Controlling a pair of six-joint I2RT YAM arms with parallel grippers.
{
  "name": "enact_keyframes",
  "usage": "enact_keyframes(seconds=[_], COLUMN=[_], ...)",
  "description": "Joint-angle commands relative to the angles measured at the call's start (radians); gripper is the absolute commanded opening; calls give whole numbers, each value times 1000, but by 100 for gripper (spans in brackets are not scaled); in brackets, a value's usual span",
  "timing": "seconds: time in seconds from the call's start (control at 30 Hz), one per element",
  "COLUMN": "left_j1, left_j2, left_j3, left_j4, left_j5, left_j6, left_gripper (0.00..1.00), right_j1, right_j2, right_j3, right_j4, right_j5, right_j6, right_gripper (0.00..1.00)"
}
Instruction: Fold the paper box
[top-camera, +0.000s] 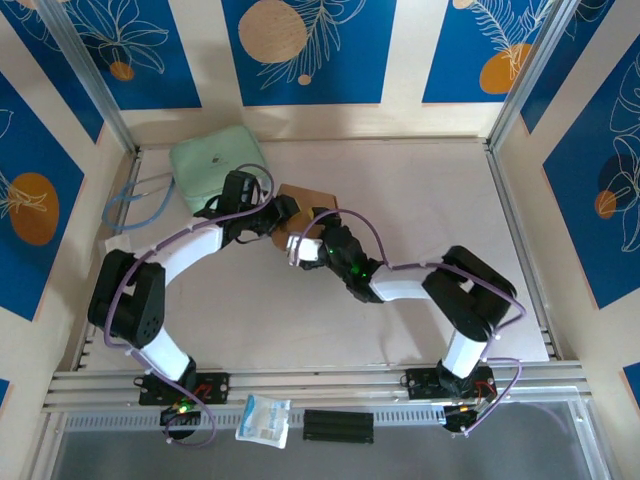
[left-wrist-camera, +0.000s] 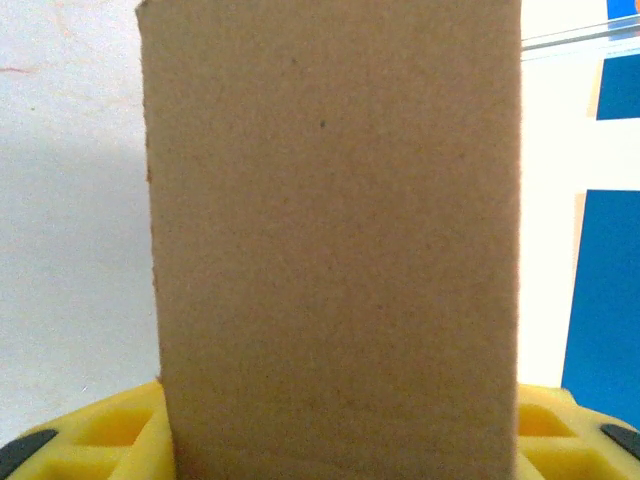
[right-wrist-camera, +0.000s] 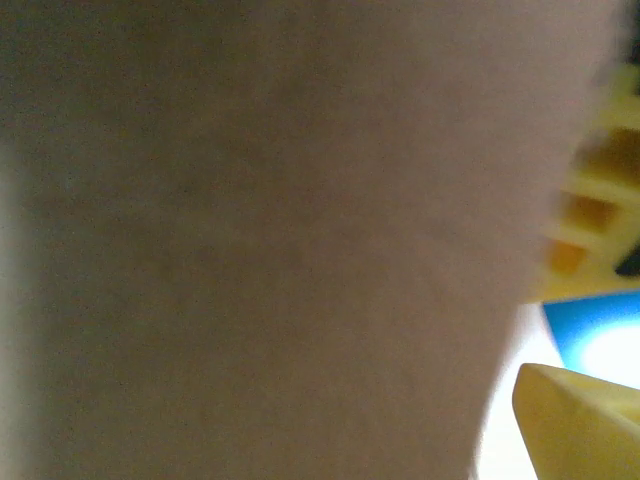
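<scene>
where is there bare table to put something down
Widest free patch: the right half of the table, bordered by the back wall, the right rail and the right arm. Another lies in front, between the left arm and the right arm. Crowded at back left: the mint-green pouch, the paper box, the left gripper and the right gripper bunch together.

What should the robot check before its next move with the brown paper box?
1. Left end effector and right end effector at the paper box: ok, they meet there.
2. Left grip on the box: cannot tell; a cardboard panel stands upright close before its camera.
3. Right grip on the box: cannot tell; its camera picture is blurred brown.
4. Mint-green pouch off the box: ok, it lies to the box's left.
5. Box shape finished: cannot tell; it is mostly covered from above.
</scene>
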Motion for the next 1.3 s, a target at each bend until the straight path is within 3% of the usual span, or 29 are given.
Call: enact_keyframes(seconds=[0.0,0.2,0.33,0.43,0.53,0.67,0.77,0.9,1.0,1.17,1.27], left_j1=[-6,-5,-5,3,12,18,18,20,20,20,20], left_j2=[-50,-68,-95,-148,-239,-389,-488,-586,-632,-654,-660], left_j3=[27,34,47,67,94,131,125,67,5,-71,-108], left_j4=[-30,-35,-30,-68,-146,-301,-401,-455,-452,-453,-431], left_j5=[12,17,16,-15,-83,-222,-341,-452,-454,-414,-388], left_j6=[-19,-18,3,56,152,353,496,581,577,556,541], left_gripper=[36,40,56,74,84,90,91,92,92,93,93], right_j1=[-8,8,21,15,-20,-99,-122,-118,-104,-76,-71], right_j2=[42,1,-87,-213,-360,-451,-406,-253,-123,-6,30], right_j3=[39,10,-23,-48,-11,166,356,585,721,767,778], right_j4=[198,119,-30,-204,-532,-1097,-1478,-1781,-1880,-1793,-1767], right_j5=[71,37,8,-65,-208,-458,-555,-541,-526,-462,-486], right_j6=[-119,-64,-3,85,190,221,181,169,176,169,175], right_gripper=[93,65,51,47,42,38,39,40,38,41,45])
